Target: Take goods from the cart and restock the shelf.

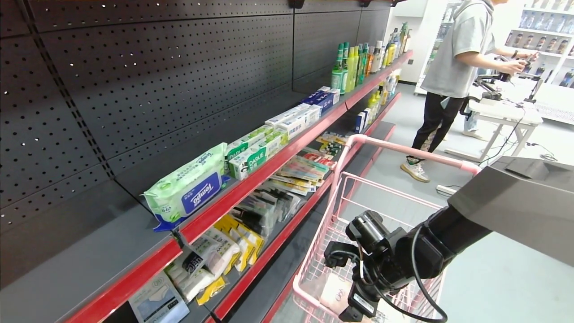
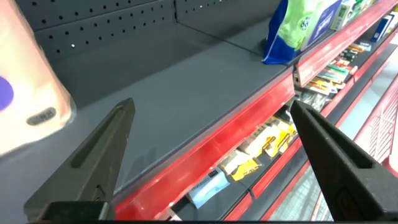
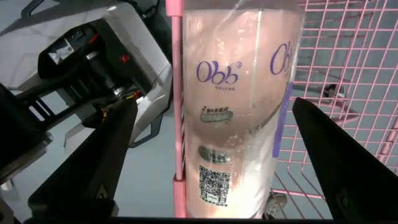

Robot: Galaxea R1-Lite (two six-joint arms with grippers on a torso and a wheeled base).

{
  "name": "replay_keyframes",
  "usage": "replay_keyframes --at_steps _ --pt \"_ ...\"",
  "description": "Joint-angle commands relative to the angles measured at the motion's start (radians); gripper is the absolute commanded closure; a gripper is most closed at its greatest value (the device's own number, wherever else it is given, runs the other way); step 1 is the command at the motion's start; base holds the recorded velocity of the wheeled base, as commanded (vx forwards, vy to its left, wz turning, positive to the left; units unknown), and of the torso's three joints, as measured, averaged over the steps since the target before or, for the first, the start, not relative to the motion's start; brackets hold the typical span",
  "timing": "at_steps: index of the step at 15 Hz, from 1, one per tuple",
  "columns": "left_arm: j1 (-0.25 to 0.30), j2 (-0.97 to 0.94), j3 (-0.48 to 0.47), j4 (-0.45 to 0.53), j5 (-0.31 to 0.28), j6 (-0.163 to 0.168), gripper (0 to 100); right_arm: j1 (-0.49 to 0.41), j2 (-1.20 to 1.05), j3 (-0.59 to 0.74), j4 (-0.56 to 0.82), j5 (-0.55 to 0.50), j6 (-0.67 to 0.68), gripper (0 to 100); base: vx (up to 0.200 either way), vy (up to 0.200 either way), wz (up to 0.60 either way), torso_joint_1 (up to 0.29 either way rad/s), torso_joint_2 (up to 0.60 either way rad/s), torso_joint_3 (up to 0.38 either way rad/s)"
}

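My right gripper (image 3: 212,102) hangs open inside the pink cart (image 1: 403,150), its fingers on either side of a pale pink tissue pack (image 3: 236,106) but apart from it. That pack (image 1: 334,291) lies against the cart's wire wall. My left gripper (image 2: 211,106) is open with nothing in it, over the grey top shelf (image 2: 186,81) near its red front edge. Another pale pink pack (image 2: 25,81) rests on that shelf beside the left gripper.
A green and blue wet wipes pack (image 1: 188,188) stands further along the top shelf (image 1: 89,260), followed by toothpaste boxes (image 1: 255,152) and bottles (image 1: 352,67). Lower shelves hold small packets (image 1: 224,251). The shelf between the pink pack and the wipes is bare.
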Motion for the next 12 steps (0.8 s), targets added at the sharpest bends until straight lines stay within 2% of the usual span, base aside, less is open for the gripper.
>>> replay_keyframes --at_steps 1,3,10,12 --pt "0.001 0.001 0.0 0.0 0.0 0.0 0 0.003 0.007 -0.002 -0.001 0.002 -0.002 0 0.0 0.0 0.0 -0.144 0.33 0.183" --pt "0.001 0.001 0.0 0.0 0.0 0.0 0 0.001 0.018 -0.013 0.001 0.002 -0.002 0 0.0 0.0 0.0 -0.085 0.21 0.127" --pt "0.001 0.001 0.0 0.0 0.0 0.0 0 -0.008 0.056 -0.047 -0.001 -0.004 -0.003 0 0.0 0.0 0.0 0.0 0.0 0.0" --pt "0.001 0.001 0.0 0.0 0.0 0.0 0 -0.014 0.085 -0.053 -0.001 -0.04 -0.003 0 0.0 0.0 0.0 0.0 0.0 0.0"
